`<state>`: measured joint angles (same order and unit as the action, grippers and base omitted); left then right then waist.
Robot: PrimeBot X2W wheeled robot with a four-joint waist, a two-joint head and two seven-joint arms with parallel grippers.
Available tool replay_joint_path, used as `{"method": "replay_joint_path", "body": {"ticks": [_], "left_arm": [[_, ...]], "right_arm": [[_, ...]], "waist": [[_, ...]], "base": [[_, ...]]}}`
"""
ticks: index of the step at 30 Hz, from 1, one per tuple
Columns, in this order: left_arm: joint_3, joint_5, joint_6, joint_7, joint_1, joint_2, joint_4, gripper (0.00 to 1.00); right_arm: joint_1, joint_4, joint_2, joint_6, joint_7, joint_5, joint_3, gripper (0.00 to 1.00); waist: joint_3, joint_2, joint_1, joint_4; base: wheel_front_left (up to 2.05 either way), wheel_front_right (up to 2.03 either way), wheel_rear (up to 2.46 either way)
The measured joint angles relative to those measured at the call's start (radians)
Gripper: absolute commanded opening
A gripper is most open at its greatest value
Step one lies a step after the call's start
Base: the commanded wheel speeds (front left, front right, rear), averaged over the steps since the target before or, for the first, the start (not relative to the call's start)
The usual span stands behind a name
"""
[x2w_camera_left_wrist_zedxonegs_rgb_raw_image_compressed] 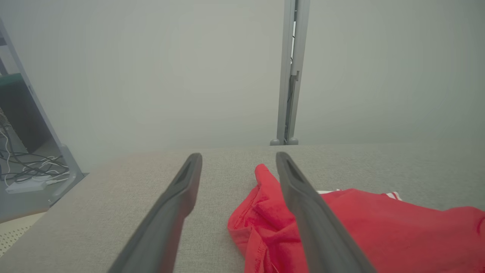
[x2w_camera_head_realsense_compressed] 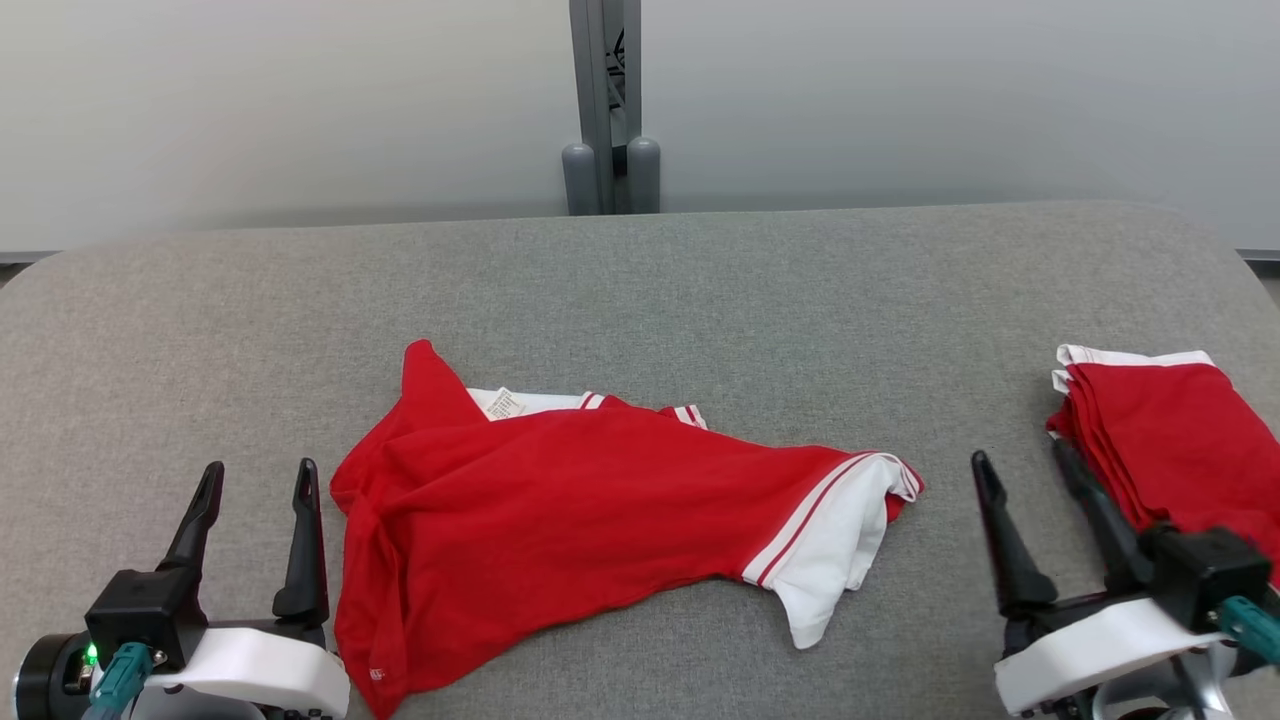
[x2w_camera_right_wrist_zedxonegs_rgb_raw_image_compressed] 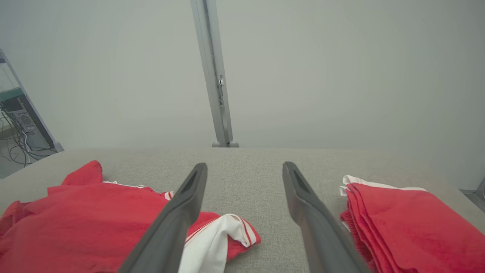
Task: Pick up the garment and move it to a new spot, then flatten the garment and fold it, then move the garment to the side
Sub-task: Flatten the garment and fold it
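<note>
On the left, the left gripper (x2w_camera_head_realsense_compressed: 260,467) sits low over the gray table (x2w_camera_head_realsense_compressed: 700,280). Its two dark fingers are spread wide and hold nothing. Just beside it, in the middle of the table, lies the red garment (x2w_camera_head_realsense_compressed: 560,500). It is rumpled, not flat. A white part (x2w_camera_head_realsense_compressed: 835,545) with red stripes sticks out on its right side. A small tag (x2w_camera_head_realsense_compressed: 503,404) shows near its top. Next comes the right gripper (x2w_camera_head_realsense_compressed: 1020,452). Its fingers are spread wide too, with nothing between them. At the far right is a neat pile of folded red clothes (x2w_camera_head_realsense_compressed: 1180,440), just beside that gripper.
</note>
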<state>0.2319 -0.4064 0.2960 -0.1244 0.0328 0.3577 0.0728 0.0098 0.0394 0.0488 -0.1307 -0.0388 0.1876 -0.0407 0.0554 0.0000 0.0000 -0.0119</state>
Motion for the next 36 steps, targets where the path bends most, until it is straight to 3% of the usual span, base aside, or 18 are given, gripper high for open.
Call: {"method": "replay_joint_path", "body": {"ticks": [12,14,26,27,28,29,30,31,36], "left_arm": [[0.014,0.002,0.000,-0.001,-0.026,0.001,0.004,1.00],[0.018,0.002,-0.002,-0.004,-0.044,0.000,0.006,1.00],[0.064,0.019,-0.024,-0.004,-0.107,-0.014,-0.011,1.00],[0.064,0.019,-0.027,-0.008,-0.109,-0.014,-0.017,1.00],[0.064,0.019,-0.030,-0.010,-0.110,-0.014,-0.021,1.00],[0.065,0.018,-0.031,-0.012,-0.113,-0.015,-0.026,1.00],[0.066,0.018,-0.031,-0.014,-0.118,-0.015,-0.030,1.00],[0.066,0.017,-0.032,-0.017,-0.122,-0.016,-0.033,1.00],[0.072,0.014,-0.039,-0.026,-0.124,-0.019,-0.052,1.00]], "right_arm": [[-0.018,-0.195,0.000,0.000,0.010,-0.013,-0.028,1.00],[-0.048,-0.300,0.005,0.000,-0.003,-0.015,-0.033,1.00],[-0.212,-0.596,0.008,0.000,-0.107,-0.005,-0.126,1.00],[-0.221,-0.615,0.008,0.000,-0.112,0.002,-0.140,0.95],[-0.230,-0.631,0.006,0.000,-0.113,0.007,-0.153,0.60],[-0.237,-0.645,0.006,0.000,-0.116,0.014,-0.165,0.47],[-0.245,-0.661,0.007,0.000,-0.115,0.023,-0.177,0.19],[-0.250,-0.671,0.007,0.000,-0.115,0.032,-0.187,0.00],[-0.243,-0.678,0.003,0.000,-0.096,0.092,-0.188,0.00]], "waist": [[0.033,0.0000,0.0000,0.031],[0.050,0.0000,0.0000,0.039],[0.115,0.0000,0.0000,0.076],[0.118,0.0000,0.0000,0.078],[0.120,0.0000,0.0000,0.081],[0.122,0.0000,0.0000,0.083],[0.123,0.0000,0.0001,0.084],[0.124,0.0000,0.0000,0.086],[0.119,0.0000,0.0000,0.090]], "base": [[0.00,0.00,0.00],[0.00,0.00,0.00],[0.00,0.00,0.00],[0.00,0.00,0.00],[0.00,0.00,0.00],[0.00,0.00,0.00],[0.00,0.00,0.00],[0.00,0.00,0.00],[0.00,0.00,0.00]]}}
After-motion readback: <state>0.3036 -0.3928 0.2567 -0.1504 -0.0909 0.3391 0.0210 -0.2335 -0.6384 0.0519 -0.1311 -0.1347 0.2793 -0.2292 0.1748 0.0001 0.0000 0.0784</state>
